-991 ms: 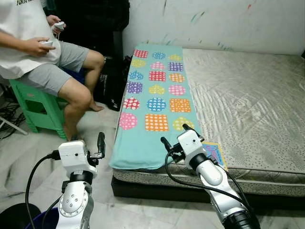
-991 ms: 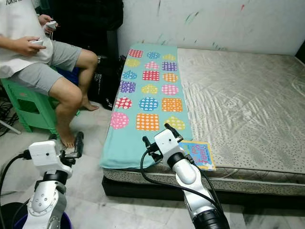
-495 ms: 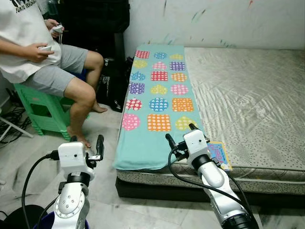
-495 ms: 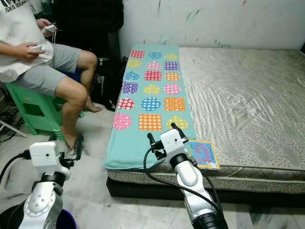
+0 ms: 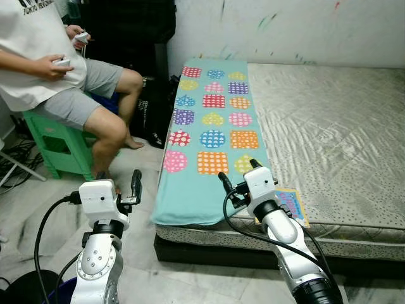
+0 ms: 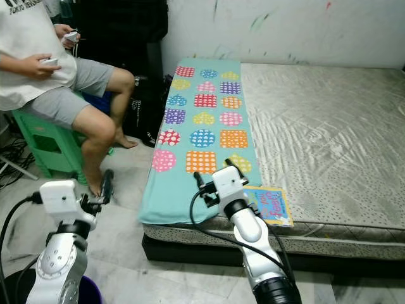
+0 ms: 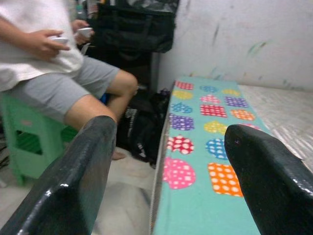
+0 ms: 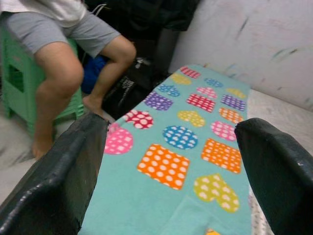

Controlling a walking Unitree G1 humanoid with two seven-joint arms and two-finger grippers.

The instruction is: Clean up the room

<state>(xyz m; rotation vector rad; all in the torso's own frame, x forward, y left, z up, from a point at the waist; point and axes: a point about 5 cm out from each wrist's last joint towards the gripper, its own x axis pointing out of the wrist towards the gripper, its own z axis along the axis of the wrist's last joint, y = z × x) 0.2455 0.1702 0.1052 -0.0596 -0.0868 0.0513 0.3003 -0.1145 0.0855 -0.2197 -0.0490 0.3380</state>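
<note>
- Compared with a second ago, the whole scene sits a little differently in your head views: the bed and the towel look slightly farther right. This is the camera moving with the robot, not the things moving.
- Your right gripper is now a little higher and closer to the near end of the towel than before; it hovers just above the edge of the bed, with fingers spread apart and nothing between them.
- Your left gripper hangs over the floor, beside the bed and well apart from the towel; its fingers are also apart and empty.
- The book lies flat at the near edge of the bed, just beside your right arm, not touched.
- The towel lies spread along the left side of the bed, its near end hanging over the edge.
- A person sits on a green stool to your left, holding small devices.
- I judge that you are still approaching; nothing is picked up yet, so the cleaning itself is not started.
</note>
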